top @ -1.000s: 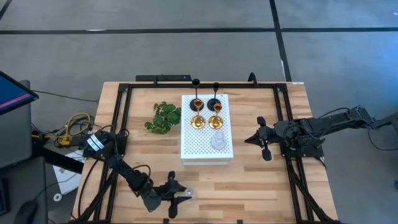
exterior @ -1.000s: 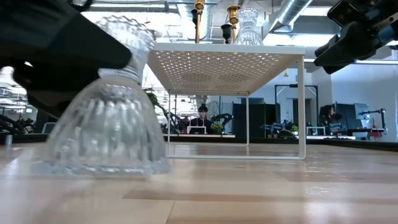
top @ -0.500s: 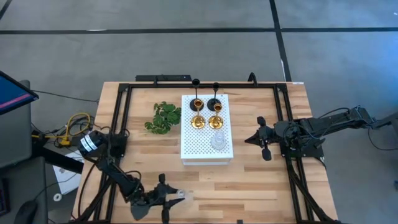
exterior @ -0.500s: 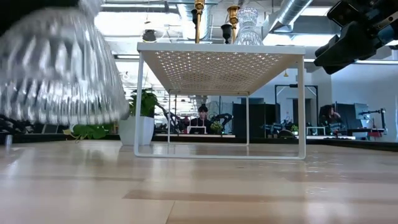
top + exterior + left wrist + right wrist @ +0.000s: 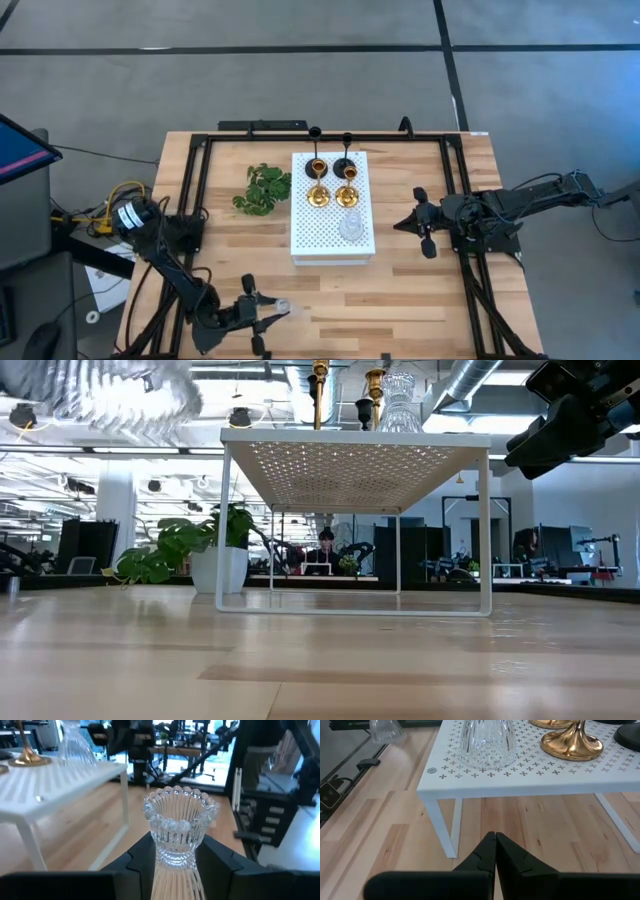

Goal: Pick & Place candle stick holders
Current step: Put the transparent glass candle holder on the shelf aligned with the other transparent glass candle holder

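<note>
A white perforated board (image 5: pixel 330 245) on legs stands mid-table. On it are two black holders (image 5: pixel 345 163), two gold holders (image 5: pixel 317 195) and one clear glass holder (image 5: pixel 350 227), each resting on its round base. My left gripper (image 5: pixel 270 308), near the table's near edge, is shut on a second clear glass holder (image 5: pixel 180 815). That holder shows blurred at the top left of the low view (image 5: pixel 110 390), off the table. My right gripper (image 5: pixel 495 836) is shut and empty, hovering right of the board (image 5: pixel 530 780). My left gripper pinches the glass holder's narrow neck (image 5: pixel 175 856), just below its beaded cup, between its two fingers (image 5: pixel 142 862). The fingers come level from the table's left side. The holder stands upright in the hold, cup up, its ribbed base (image 5: pixel 120 405) lifted clear of the table.
A green leafy plant in a white pot stands left of the board. Black frame rails (image 5: pixel 195 190) run along the table's left, far and right sides. Bare wood lies between the board and the near edge (image 5: pixel 400 300).
My left gripper has gone up and toward the table's left edge, still shut on the glass holder. The holder, which stood with its base on the table, is now lifted clear and high above it.
</note>
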You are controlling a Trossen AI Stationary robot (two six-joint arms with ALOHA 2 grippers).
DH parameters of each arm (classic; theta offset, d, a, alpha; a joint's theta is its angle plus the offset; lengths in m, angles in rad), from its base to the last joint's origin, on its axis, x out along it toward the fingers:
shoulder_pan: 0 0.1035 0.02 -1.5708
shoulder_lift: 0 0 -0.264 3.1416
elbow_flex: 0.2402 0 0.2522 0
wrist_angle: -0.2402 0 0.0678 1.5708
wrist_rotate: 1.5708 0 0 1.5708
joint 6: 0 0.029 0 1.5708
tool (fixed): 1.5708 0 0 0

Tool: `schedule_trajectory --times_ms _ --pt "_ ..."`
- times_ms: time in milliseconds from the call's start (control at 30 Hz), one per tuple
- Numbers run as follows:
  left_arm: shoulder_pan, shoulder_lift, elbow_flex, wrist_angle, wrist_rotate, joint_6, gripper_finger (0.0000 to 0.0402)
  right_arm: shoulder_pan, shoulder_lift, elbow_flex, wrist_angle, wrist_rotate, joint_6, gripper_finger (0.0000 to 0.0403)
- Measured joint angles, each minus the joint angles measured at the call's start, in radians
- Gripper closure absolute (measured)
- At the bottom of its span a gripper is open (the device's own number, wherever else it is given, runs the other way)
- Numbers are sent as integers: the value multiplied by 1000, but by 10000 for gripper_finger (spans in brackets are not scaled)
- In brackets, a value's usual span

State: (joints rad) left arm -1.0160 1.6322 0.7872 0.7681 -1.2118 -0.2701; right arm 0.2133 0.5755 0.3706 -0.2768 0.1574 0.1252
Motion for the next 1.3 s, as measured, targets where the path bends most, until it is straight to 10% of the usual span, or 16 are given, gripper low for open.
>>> schedule_trajectory --times_ms 767,1300 --pt "222 -259 140 -51 99 339 285 0 0 -1 -8 0 0 402" --pt "452 -258 212 -346 265 181 281 0 0 -1 -68 0 0 402"
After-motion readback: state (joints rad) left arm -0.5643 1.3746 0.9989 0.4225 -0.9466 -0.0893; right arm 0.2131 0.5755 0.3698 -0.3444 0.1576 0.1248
